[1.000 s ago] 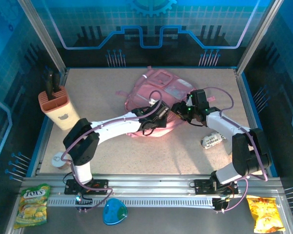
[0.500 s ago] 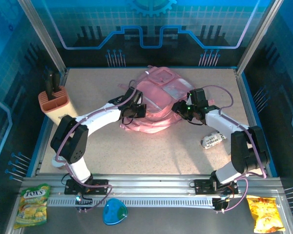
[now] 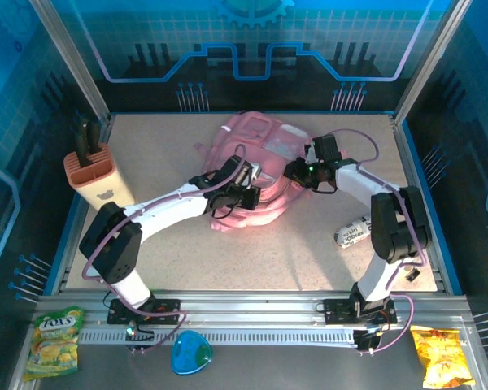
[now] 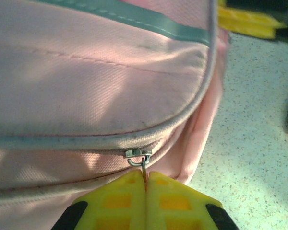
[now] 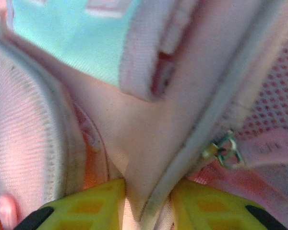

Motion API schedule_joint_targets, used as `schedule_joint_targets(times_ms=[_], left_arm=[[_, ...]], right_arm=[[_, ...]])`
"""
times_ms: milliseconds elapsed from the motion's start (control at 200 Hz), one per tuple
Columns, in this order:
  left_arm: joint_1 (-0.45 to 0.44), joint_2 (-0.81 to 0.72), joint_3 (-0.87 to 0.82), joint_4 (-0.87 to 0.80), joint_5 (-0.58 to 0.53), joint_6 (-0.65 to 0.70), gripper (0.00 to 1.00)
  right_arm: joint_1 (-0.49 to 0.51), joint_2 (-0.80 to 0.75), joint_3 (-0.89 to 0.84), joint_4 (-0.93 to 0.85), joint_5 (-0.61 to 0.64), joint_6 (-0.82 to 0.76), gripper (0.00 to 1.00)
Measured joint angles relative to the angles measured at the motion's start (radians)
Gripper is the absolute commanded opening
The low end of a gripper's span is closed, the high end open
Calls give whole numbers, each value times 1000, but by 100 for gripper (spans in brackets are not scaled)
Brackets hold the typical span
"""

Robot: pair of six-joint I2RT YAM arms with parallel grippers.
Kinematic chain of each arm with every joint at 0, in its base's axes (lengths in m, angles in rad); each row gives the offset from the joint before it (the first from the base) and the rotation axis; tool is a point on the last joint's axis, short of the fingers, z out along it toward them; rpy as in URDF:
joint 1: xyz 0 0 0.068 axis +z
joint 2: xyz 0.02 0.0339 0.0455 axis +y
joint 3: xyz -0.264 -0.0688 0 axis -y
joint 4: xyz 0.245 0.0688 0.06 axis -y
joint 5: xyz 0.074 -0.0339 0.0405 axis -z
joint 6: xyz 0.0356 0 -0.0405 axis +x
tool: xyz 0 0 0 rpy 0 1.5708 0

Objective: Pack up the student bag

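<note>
1. Student bag (image 3: 256, 162) lies slumped on the desk (image 3: 309, 260), centre and toward the back, between the two arms.
2. Left end effector (image 4: 145, 175): fingers together, pinching the thin zip pull (image 4: 144, 167) on the bag's near side. The slider (image 4: 137, 154) sits just above the fingertips.
3. From the left wrist view we cannot tell how much of that zip line is open. No gap into the bag shows along the seam.
4. Right end effector (image 5: 149, 191): part open around a fold of pink fabric at the bag's right side, with a zip seam running up between the fingers. A second slider (image 5: 225, 148) hangs just beside it, not gripped. We read this as not yet a hold.
5. Progress, our judgement: early, at the opening step. One side is open at the bag and the other has the pull. We see nothing loaded inside.
6. Left to do: get the compartment open, load it, zip it up.
7. Candidates outside the bag are a white printed packet (image 3: 354, 234) on the desk to the right of the bag, plus a green snack bag (image 3: 55, 341) and an orange snack bag (image 3: 441, 355) on the near rail. We cannot tell which are meant to go in.
</note>
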Motion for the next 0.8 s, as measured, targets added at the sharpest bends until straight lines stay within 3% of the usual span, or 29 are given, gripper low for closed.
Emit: schedule_joint_targets(times_ms=[210, 480, 655, 800], left_arm=[[-72, 68, 59, 3, 12, -27, 0], [-89, 93, 85, -3, 16, -53, 0], [-89, 93, 85, -7, 13, -53, 0], [-89, 93, 85, -11, 8, -54, 0]], right_arm=[[-42, -5, 27, 31, -2, -43, 44], [-25, -282, -212, 110, -32, 95, 47], [64, -281, -261, 135, -65, 154, 42], [90, -236, -252, 135, -65, 159, 28]])
